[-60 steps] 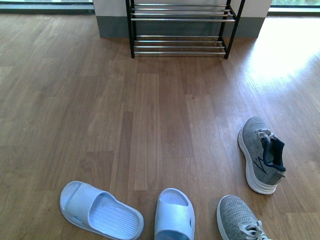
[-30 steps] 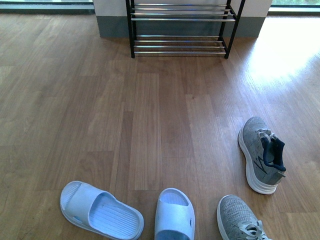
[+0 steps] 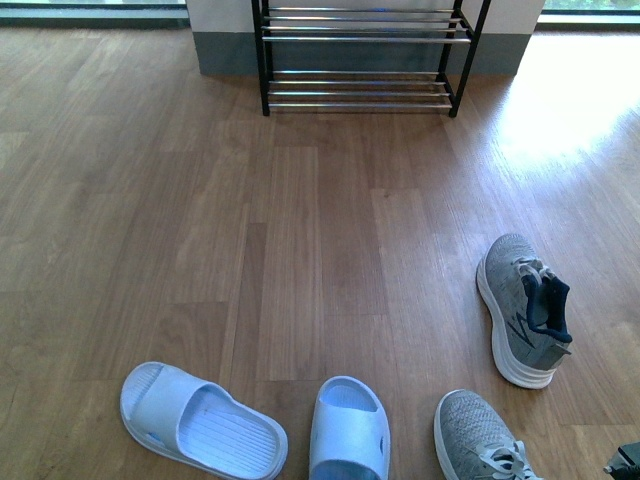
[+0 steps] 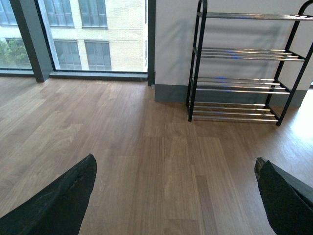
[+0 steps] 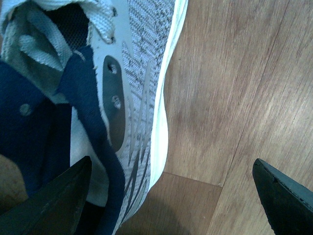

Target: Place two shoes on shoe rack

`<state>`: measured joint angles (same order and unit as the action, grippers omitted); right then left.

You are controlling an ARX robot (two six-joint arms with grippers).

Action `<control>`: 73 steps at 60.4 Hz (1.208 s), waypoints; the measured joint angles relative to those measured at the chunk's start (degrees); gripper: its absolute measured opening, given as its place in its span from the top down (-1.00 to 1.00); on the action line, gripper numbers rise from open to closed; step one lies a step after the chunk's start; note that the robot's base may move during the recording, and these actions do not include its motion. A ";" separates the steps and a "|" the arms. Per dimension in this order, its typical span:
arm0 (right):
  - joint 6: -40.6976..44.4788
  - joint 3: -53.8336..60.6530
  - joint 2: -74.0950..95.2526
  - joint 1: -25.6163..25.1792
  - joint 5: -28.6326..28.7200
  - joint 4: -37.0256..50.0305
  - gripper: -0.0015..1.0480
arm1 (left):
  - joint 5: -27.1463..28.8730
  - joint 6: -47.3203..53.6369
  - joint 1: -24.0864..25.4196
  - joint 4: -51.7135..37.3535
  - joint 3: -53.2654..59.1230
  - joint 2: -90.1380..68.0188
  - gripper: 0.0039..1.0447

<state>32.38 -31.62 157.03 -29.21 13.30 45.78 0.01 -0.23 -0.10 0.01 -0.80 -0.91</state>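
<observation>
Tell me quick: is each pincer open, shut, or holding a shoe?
Left pincer: open, holding nothing.
Right pincer: open, over a grey sneaker, not gripping it.

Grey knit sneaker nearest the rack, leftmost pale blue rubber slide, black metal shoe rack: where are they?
Grey knit sneaker (image 3: 508, 295): front view, knit upper.
Pale blue rubber slide (image 3: 205, 422): front view, ribbed footbed.
Black metal shoe rack (image 4: 244, 53): left wrist view, chrome rods.

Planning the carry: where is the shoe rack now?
In the front view the shoe rack stands far ahead, near centre, against the wall, well beyond the grey sneaker on the right.
</observation>
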 joint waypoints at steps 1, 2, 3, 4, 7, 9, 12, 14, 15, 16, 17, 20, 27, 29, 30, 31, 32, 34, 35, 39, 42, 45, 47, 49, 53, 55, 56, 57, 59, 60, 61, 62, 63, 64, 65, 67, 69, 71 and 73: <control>0.00 -0.24 0.11 0.04 0.00 -0.11 -0.82 | 0.00 0.00 0.00 0.00 0.00 0.00 -0.83; -0.02 -0.74 0.33 0.09 0.00 -0.35 -0.82 | 0.00 0.00 0.00 0.00 0.00 0.00 -0.83; -0.07 -1.22 0.59 0.22 0.00 -0.55 -0.82 | -0.02 0.00 0.00 0.00 0.00 0.00 -0.83; -0.17 -1.46 0.70 0.28 0.00 -0.63 -0.82 | 0.00 0.00 0.00 0.00 0.00 0.00 -0.83; -0.44 -2.47 1.29 0.63 0.04 -0.98 -0.82 | 0.00 0.00 0.00 0.00 0.00 0.00 -0.83; -0.79 -3.23 1.81 1.01 0.13 -1.18 -0.82 | 0.00 0.00 0.00 0.00 0.00 0.00 -0.83; -1.31 -4.22 2.60 1.62 0.33 -1.29 -0.82 | 0.00 0.00 0.00 0.00 0.00 0.00 -0.83; -1.62 -4.90 3.10 2.05 0.57 -1.33 -0.82 | 0.00 0.00 0.00 0.00 0.00 0.00 -0.83; -1.86 -5.33 3.50 2.40 0.90 -1.36 -0.82 | -0.02 0.00 0.00 0.00 0.00 0.00 -0.83; -2.01 -5.55 3.69 2.56 1.09 -1.36 -0.82 | 0.00 0.00 0.00 0.00 0.00 0.00 -0.83; -2.21 -5.77 3.87 2.71 1.27 -1.36 -0.82 | -0.02 0.00 0.00 0.00 0.00 0.00 -0.83; -2.82 -6.88 4.83 3.37 1.73 -1.31 -0.82 | 0.00 0.00 0.00 0.00 0.00 0.00 -0.83; -3.34 -8.13 6.19 4.15 3.02 -0.87 -0.82 | 0.00 0.00 0.00 0.00 0.00 0.00 -0.83; -4.07 -8.22 6.43 4.20 3.02 -0.11 -0.76 | 0.00 0.00 0.00 0.00 0.00 0.00 -0.83; -4.17 -8.24 6.45 4.20 3.04 0.07 -0.72 | 0.00 0.00 0.00 0.00 0.00 0.00 -0.83; -4.35 -8.33 6.49 4.20 3.08 0.28 -0.66 | -0.02 0.00 0.00 0.00 0.00 0.00 -0.83; -4.44 -8.39 6.51 4.20 3.10 0.33 -0.63 | 0.00 0.00 0.00 0.00 0.00 0.00 -0.83; -4.59 -8.55 6.51 4.17 3.26 0.33 -0.53 | 0.00 0.00 0.00 0.00 0.00 0.00 -0.83; -4.61 -8.59 6.51 4.17 3.34 0.35 -0.50 | 0.00 0.00 0.00 0.00 0.00 0.00 -0.83; -4.79 -8.81 6.54 4.00 3.69 0.44 -0.23 | 0.00 0.00 0.00 0.00 0.00 0.00 -0.83; -4.81 -8.76 6.54 3.89 4.31 0.46 -0.10 | -0.02 0.00 0.00 0.00 0.00 0.00 -0.83; -4.90 -8.63 6.54 3.67 5.05 0.70 0.07 | 0.00 0.00 0.00 0.00 0.00 0.00 -0.83; -5.14 -8.37 6.49 3.56 5.62 0.96 0.21 | 0.00 0.00 0.00 0.00 0.00 0.00 -0.83; -5.81 -7.85 6.27 3.41 6.29 1.49 0.34 | 0.00 0.00 0.00 0.00 0.00 0.00 -0.83; -6.29 -6.62 5.44 3.21 7.63 2.27 0.54 | 0.00 0.00 0.00 0.00 0.00 0.00 -0.83; -6.73 -5.60 4.57 3.04 8.28 3.06 0.67 | -0.02 0.00 0.00 0.00 0.00 0.00 -0.83; -6.93 -5.35 4.35 2.99 8.61 3.26 0.70 | 0.00 0.00 0.00 0.00 0.00 0.00 -0.83; -7.10 -4.81 3.80 2.86 9.01 3.65 0.77 | -0.02 0.00 0.00 0.00 0.00 0.00 -0.83; -7.43 -4.02 2.97 2.67 9.44 4.15 0.87 | 0.00 0.00 0.00 0.00 0.00 0.00 -0.83; -7.50 -3.76 2.62 2.58 9.49 4.33 0.91 | 0.00 0.00 0.00 0.00 0.00 0.00 -0.83; -7.58 -3.50 2.34 2.49 9.49 4.50 0.94 | 0.00 0.00 0.00 0.00 0.00 0.00 -0.83; -7.67 -2.99 1.68 2.32 9.73 4.85 0.97 | 0.00 0.00 0.00 0.00 0.00 0.00 -0.83; -7.80 -2.71 1.36 2.23 9.86 4.98 0.97 | 0.00 0.00 0.00 0.00 0.00 0.00 -0.83; -8.31 -2.12 0.59 2.01 9.92 5.33 0.97 | 0.00 0.00 0.00 0.00 0.00 0.00 -0.83; -8.46 -1.77 0.17 1.86 10.01 5.51 0.97 | -0.02 0.00 0.00 0.00 0.00 0.00 -0.83; -8.90 -0.70 -1.22 1.42 10.34 5.99 0.97 | -0.02 0.00 0.00 0.00 0.00 0.00 -0.83; -9.33 0.52 -2.84 0.92 10.60 6.54 0.97 | 0.00 0.00 0.00 0.00 0.00 0.00 -0.83; -9.84 2.21 -5.38 0.15 11.28 7.04 0.97 | 0.00 0.00 0.00 0.00 0.00 0.00 -0.83; -10.16 3.48 -7.56 -0.48 11.74 7.08 0.97 | 0.00 0.00 0.00 0.00 0.00 0.00 -0.83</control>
<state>22.22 -28.14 149.47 -29.69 25.04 52.86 0.01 -0.23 -0.10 0.01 -0.80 -0.91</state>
